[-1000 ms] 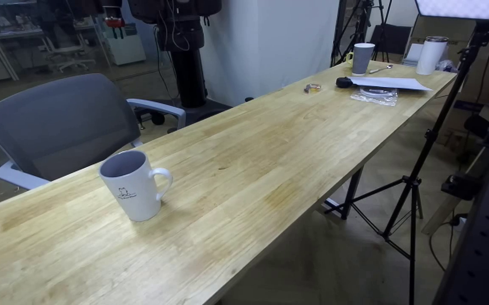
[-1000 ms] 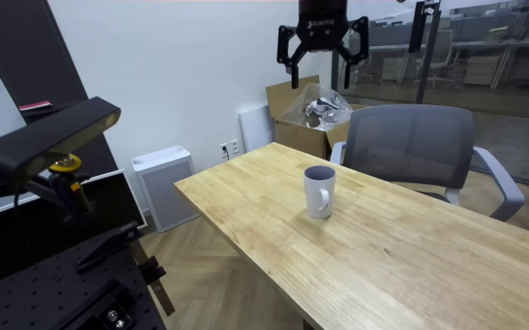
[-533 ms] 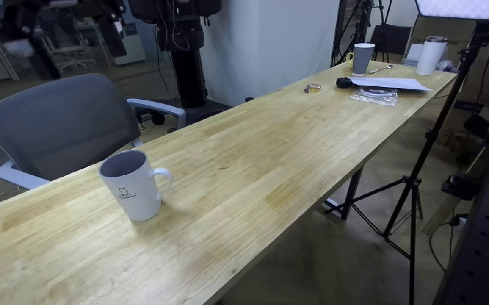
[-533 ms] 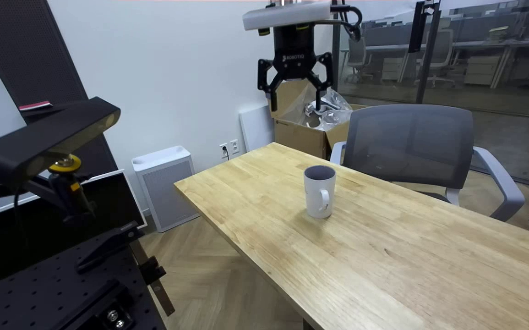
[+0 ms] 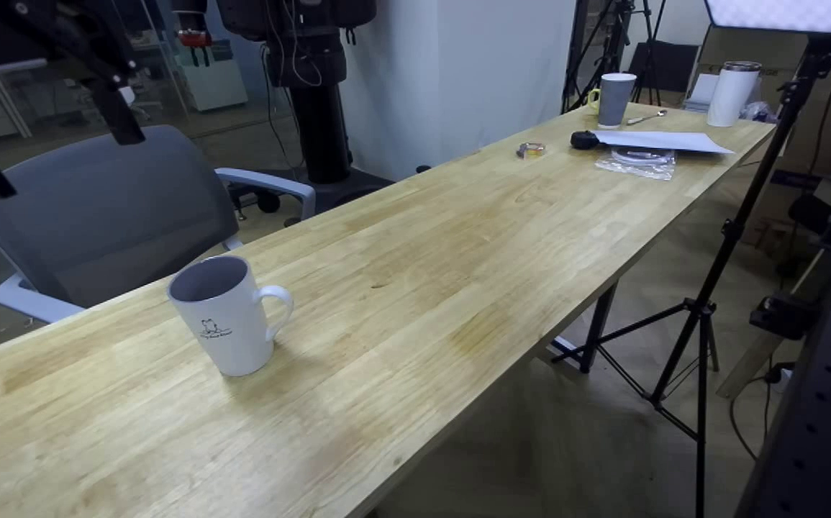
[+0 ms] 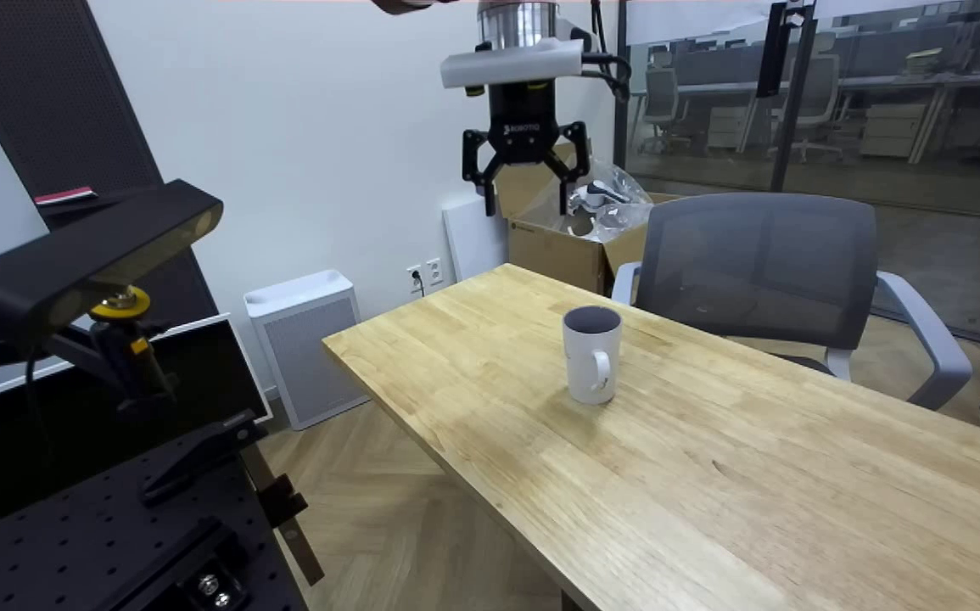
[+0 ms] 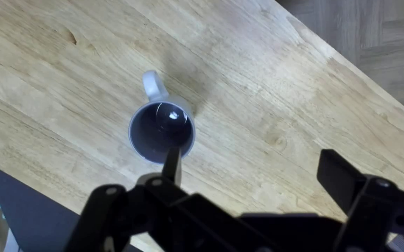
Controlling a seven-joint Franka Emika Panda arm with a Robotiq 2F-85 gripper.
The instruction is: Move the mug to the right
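The white mug stands upright on the wooden table, in both exterior views [image 5: 235, 331] [image 6: 590, 365]. Its handle is turned toward the long free part of the table. In the wrist view the mug [image 7: 160, 129] is seen from above, its dark inside showing, left of the space between the fingers. The left finger overlaps the mug's near rim in that picture. My gripper is open and empty, high above the table and apart from the mug. It shows in both exterior views [image 5: 62, 165] [image 6: 527, 210] and in the wrist view [image 7: 250, 154].
A grey office chair [image 6: 757, 263] stands against the table's long edge near the mug. At the far end of the table [image 5: 458, 244] are a grey cup [image 5: 615, 101], a white tumbler [image 5: 734, 95], paper [image 5: 663, 140] and a bagged item. A light stand [image 5: 728, 244] stands beside the table.
My gripper has come down and moved left in both exterior views, closer to the table's height. It stays open. The mug has not moved.
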